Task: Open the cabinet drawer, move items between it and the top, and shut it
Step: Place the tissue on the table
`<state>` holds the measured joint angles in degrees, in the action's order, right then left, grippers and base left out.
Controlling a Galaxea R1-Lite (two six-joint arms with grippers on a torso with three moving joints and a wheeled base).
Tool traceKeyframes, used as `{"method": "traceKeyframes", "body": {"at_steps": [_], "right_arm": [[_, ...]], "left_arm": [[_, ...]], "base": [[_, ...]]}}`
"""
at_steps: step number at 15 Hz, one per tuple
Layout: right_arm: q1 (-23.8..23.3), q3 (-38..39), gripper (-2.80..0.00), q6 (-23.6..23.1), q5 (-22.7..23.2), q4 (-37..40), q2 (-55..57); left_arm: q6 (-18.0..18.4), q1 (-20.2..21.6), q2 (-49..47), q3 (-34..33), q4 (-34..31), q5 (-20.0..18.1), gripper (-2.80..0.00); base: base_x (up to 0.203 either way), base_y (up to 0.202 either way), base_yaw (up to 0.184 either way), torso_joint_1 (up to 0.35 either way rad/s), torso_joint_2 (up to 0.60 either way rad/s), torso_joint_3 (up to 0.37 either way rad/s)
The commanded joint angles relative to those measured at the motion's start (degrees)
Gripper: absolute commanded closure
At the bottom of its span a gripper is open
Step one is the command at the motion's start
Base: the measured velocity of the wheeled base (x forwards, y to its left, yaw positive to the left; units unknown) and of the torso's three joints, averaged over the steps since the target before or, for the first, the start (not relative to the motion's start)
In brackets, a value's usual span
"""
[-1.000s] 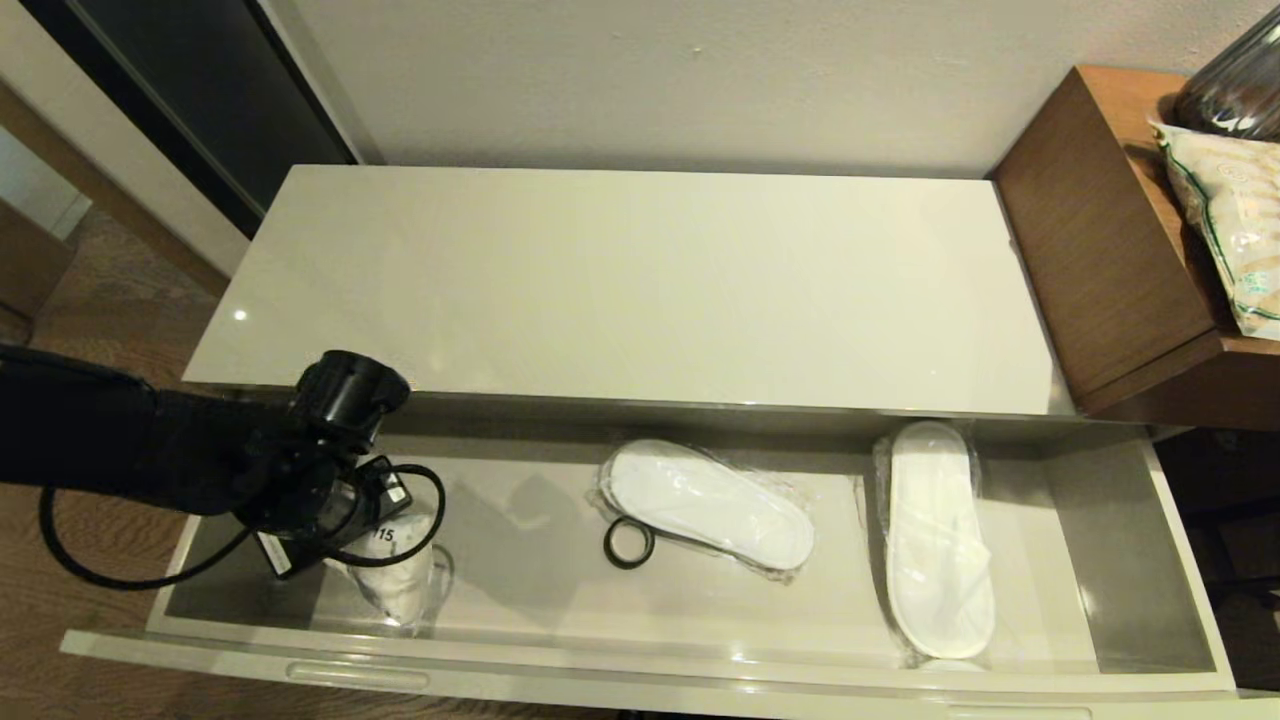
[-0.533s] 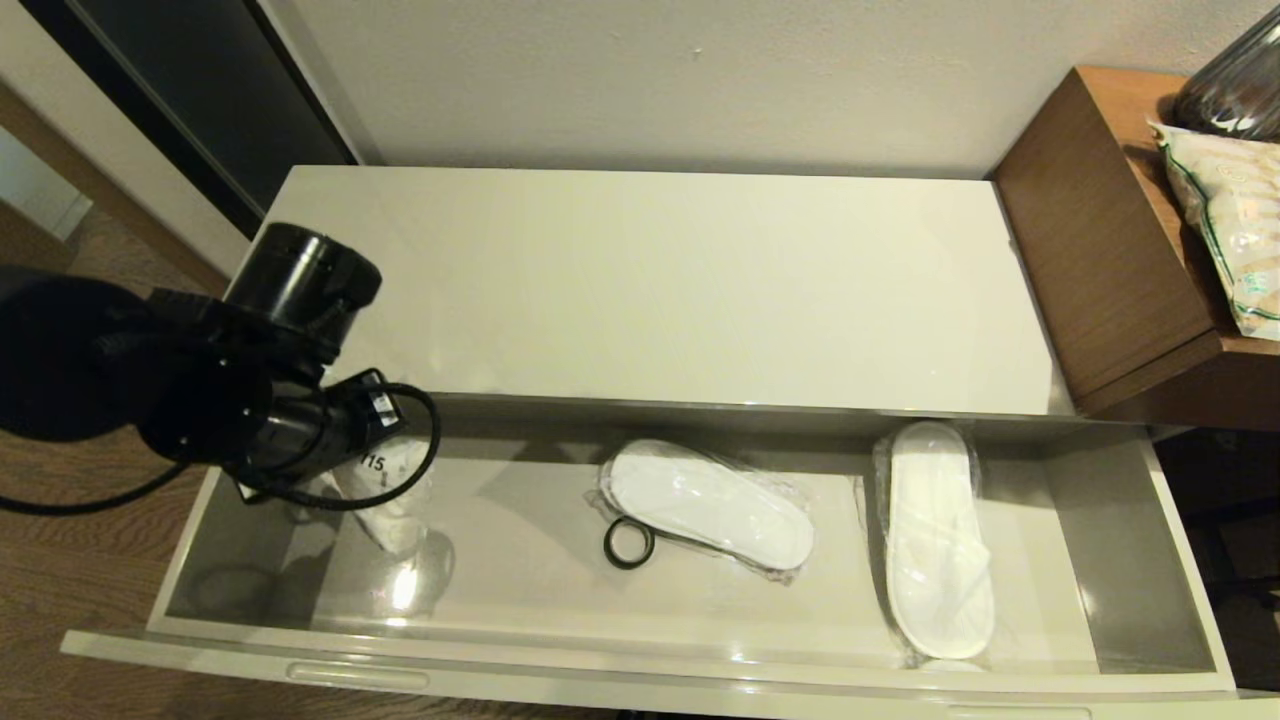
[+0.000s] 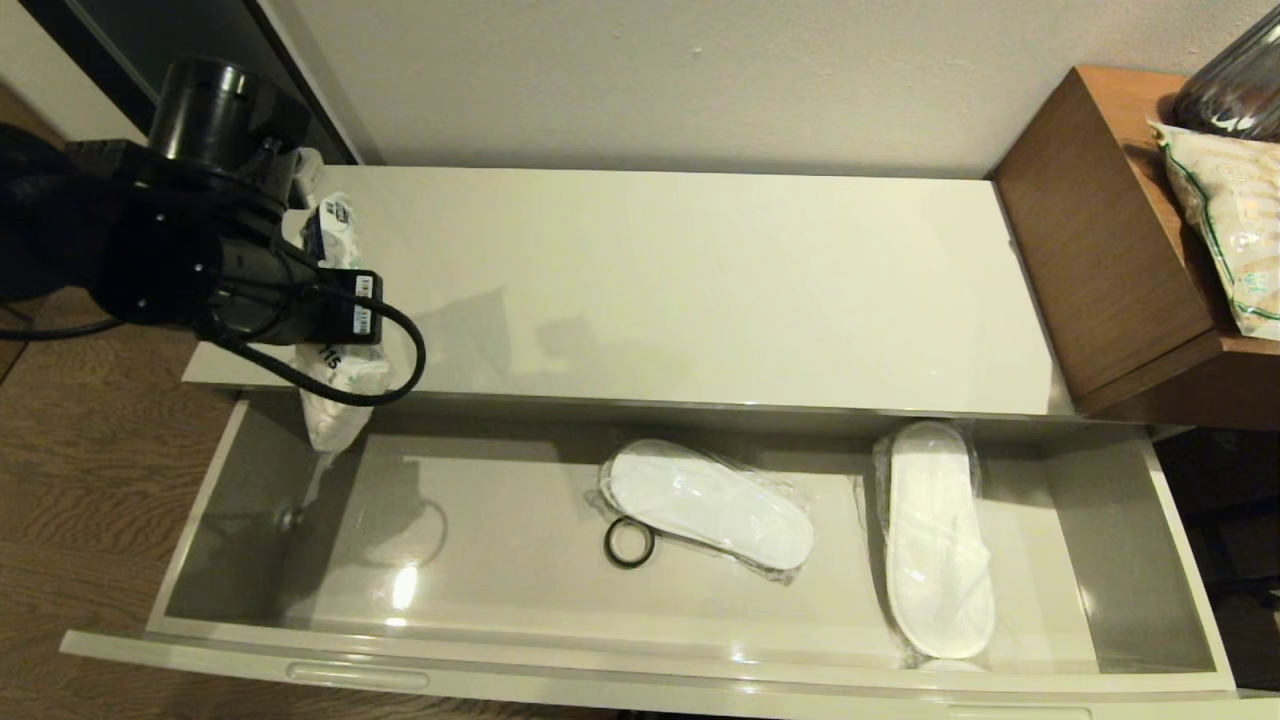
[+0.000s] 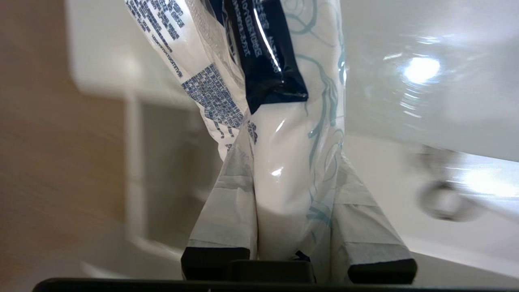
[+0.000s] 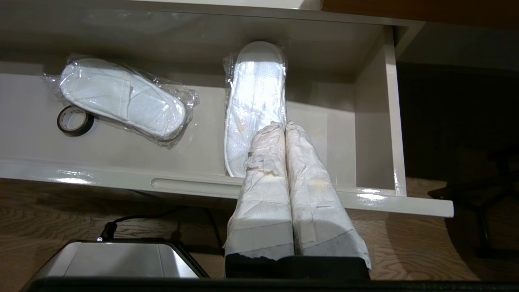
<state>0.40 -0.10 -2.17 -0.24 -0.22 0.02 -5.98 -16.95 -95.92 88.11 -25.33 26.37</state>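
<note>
One tissue pack [image 3: 338,375] pinched tight in my left fingers [image 4: 227,211], hanging over the left end of the cabinet top [image 3: 640,290], above the open drawer [image 3: 520,590], my right fingers [image 5: 267,178] pressed together, empty, before the drawer front.

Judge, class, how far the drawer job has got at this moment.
Done: the cabinet drawer stands open. In hand: the left gripper clamps the tissue pack above the top's left front edge. Left: setting it down and closing the drawer. The right gripper waits shut out front.
</note>
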Motion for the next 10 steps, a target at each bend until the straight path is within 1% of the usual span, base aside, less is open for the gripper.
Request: {"method": "traceKeyframes", "body": {"at_steps": [1, 2, 3, 4, 6, 7, 9, 10], "right_arm": [[0.0, 0.0, 0.0, 0.0, 0.0, 0.0, -0.1], [0.0, 0.0, 0.0, 0.0, 0.0, 0.0, -0.1], [0.0, 0.0, 0.0, 0.0, 0.0, 0.0, -0.1], [0.0, 0.0, 0.0, 0.0, 0.0, 0.0, -0.1], [0.0, 0.0, 0.0, 0.0, 0.0, 0.0, -0.1], [0.0, 0.0, 0.0, 0.0, 0.0, 0.0, -0.1], [0.0, 0.0, 0.0, 0.0, 0.0, 0.0, -0.1], [0.0, 0.0, 0.0, 0.0, 0.0, 0.0, -0.1]], "left_arm": [[10.7, 2.7, -5.4, 2.3, 1.6, 0.0, 0.0], [15.0, 3.6, -7.1, 2.3, 4.4, -0.2, 0.0], [18.3, 4.0, -8.9, 2.3, 8.1, -0.2, 0.0], [20.2, 4.1, -10.9, 2.8, 11.5, -0.2, 0.0], [21.6, 4.1, -14.7, 5.5, 20.7, -0.1, 0.0], [21.8, 4.0, -16.2, 7.1, 23.6, 0.4, 0.0], [21.7, 3.9, -17.8, 9.5, 24.9, 3.4, 0.0], [21.4, 3.8, -18.3, 10.7, 25.0, 3.9, -1.16]], "base": [[0.0, 0.0, 0.0, 0.0, 0.0, 0.0], [0.0, 0.0, 0.0, 0.0, 0.0, 0.0], [0.0, 0.0, 0.0, 0.0, 0.0, 0.0], [0.0, 0.0, 0.0, 0.0, 0.0, 0.0], [0.0, 0.0, 0.0, 0.0, 0.0, 0.0], [0.0, 0.0, 0.0, 0.0, 0.0, 0.0], [0.0, 0.0, 0.0, 0.0, 0.0, 0.0], [0.0, 0.0, 0.0, 0.0, 0.0, 0.0]]}}
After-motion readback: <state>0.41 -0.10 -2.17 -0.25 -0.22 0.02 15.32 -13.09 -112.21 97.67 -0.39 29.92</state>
